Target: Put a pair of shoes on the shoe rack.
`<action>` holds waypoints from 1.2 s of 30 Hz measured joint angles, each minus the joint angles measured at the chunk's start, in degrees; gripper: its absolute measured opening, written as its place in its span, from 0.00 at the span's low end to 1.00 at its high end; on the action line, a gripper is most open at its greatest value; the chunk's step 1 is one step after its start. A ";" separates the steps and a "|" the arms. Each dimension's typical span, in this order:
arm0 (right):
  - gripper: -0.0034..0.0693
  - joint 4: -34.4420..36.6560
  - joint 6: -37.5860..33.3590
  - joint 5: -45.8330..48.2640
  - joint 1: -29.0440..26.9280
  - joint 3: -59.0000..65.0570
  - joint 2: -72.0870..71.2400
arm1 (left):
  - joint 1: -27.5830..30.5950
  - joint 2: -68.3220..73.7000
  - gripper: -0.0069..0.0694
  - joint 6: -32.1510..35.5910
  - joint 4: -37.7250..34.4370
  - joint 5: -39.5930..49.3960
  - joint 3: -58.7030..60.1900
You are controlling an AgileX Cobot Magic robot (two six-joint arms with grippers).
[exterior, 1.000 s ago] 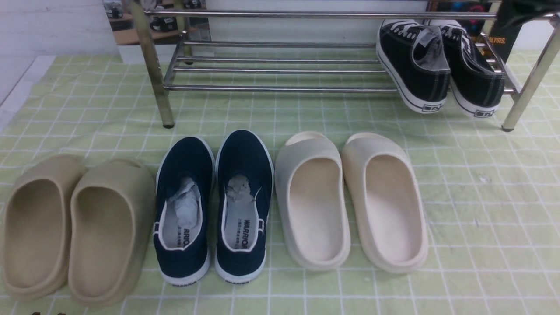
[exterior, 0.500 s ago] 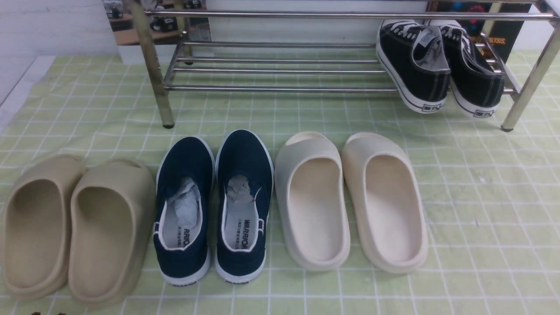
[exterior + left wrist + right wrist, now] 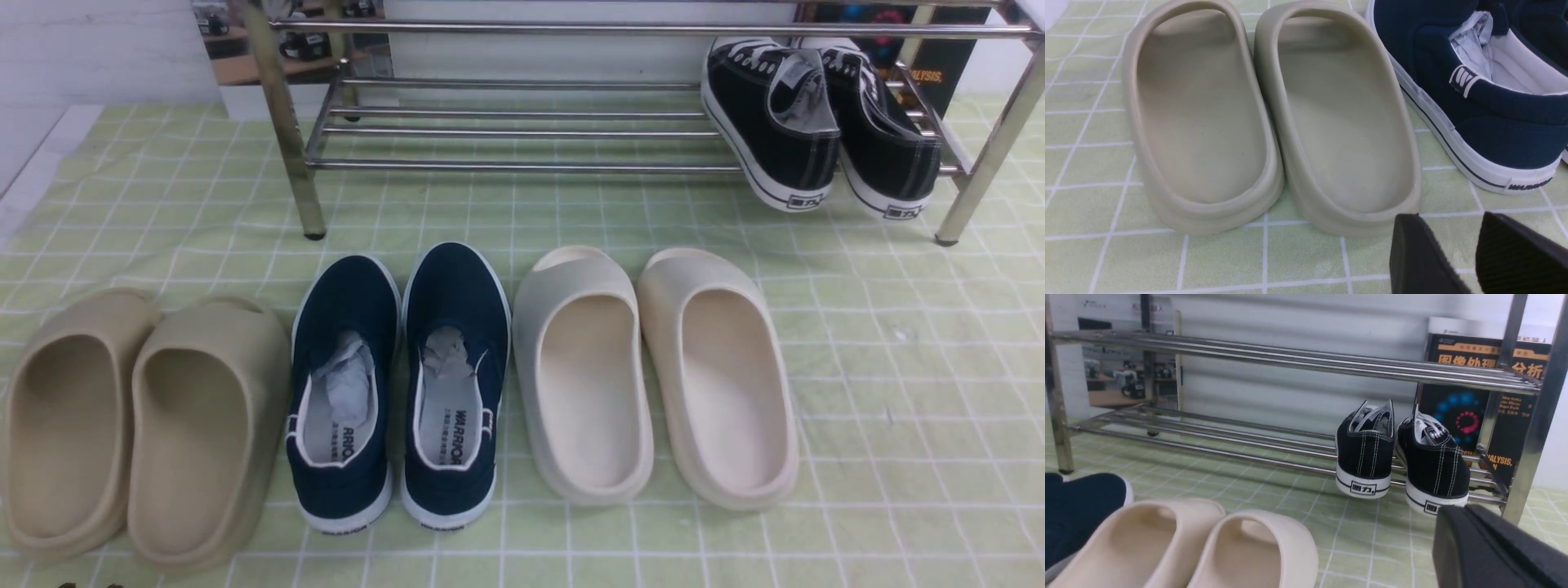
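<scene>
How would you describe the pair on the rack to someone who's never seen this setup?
Find the silver shoe rack at the back of the green checked cloth. At the right end of its lower shelf sits the pair of shoes, heels overhanging the front bar. They are black with white laces; the navy slip-ons and foam slides lie on the cloth, laceless.

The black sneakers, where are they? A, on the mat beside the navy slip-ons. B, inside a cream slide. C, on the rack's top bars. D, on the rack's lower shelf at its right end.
D: both black sneakers rest on the lower bars of the shoe rack, at its right end.
</scene>
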 joint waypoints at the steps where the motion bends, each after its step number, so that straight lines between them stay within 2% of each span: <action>1: 0.05 0.26 1.07 -0.17 0.00 0.13 0.00 | 0.00 0.00 0.40 0.00 0.00 0.00 0.00; 6: 0.05 7.39 6.29 -4.98 0.00 0.12 -0.05 | 0.00 0.00 0.40 0.00 0.00 0.00 0.00; 10: 0.06 8.69 6.78 -4.75 0.41 0.12 -1.69 | 0.00 0.00 0.40 0.00 0.00 0.00 0.00; 19: 0.06 6.23 7.03 1.41 -0.02 0.12 -23.91 | 0.00 0.00 0.40 0.00 0.00 0.00 0.00; 22: 0.07 5.73 7.03 0.58 -3.27 0.12 -34.92 | 0.00 0.00 0.40 0.00 0.00 0.00 0.00; 28: 0.07 4.22 7.03 -6.28 -8.86 0.12 -36.59 | 0.00 0.00 0.40 0.00 0.00 0.00 0.00; 36: 0.08 3.94 7.03 -8.33 -9.65 0.12 -36.60 | 0.00 -0.04 0.40 0.00 0.00 0.00 0.00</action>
